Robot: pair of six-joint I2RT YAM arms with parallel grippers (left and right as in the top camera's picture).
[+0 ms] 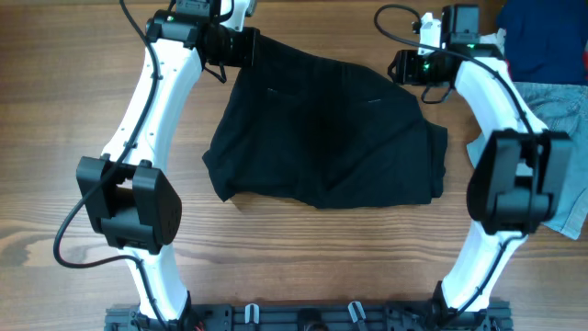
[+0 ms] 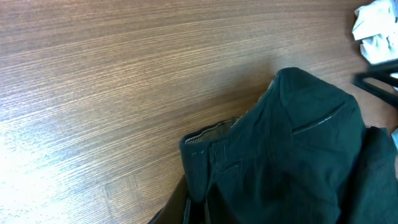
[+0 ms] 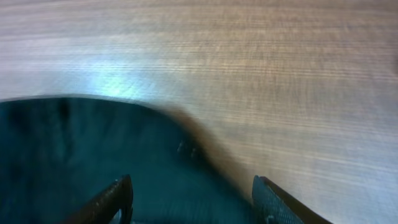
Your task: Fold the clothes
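Observation:
The black shorts-like garment (image 1: 331,129) lies spread and rumpled on the wooden table. Its pale grey waistband lining shows in the left wrist view (image 2: 214,132). My left gripper (image 1: 248,48) is at the garment's far left corner and is shut on a fold of the black fabric (image 2: 196,211). My right gripper (image 1: 399,66) is at the far right corner. It is open, its two fingers (image 3: 196,200) spread over the garment's edge (image 3: 93,149) with nothing held.
A navy blue garment (image 1: 547,37) and light blue denim shorts (image 1: 562,115) lie at the right edge, behind the right arm. Something white and crumpled (image 2: 376,31) shows at the far right of the left wrist view. Bare wood surrounds the black garment.

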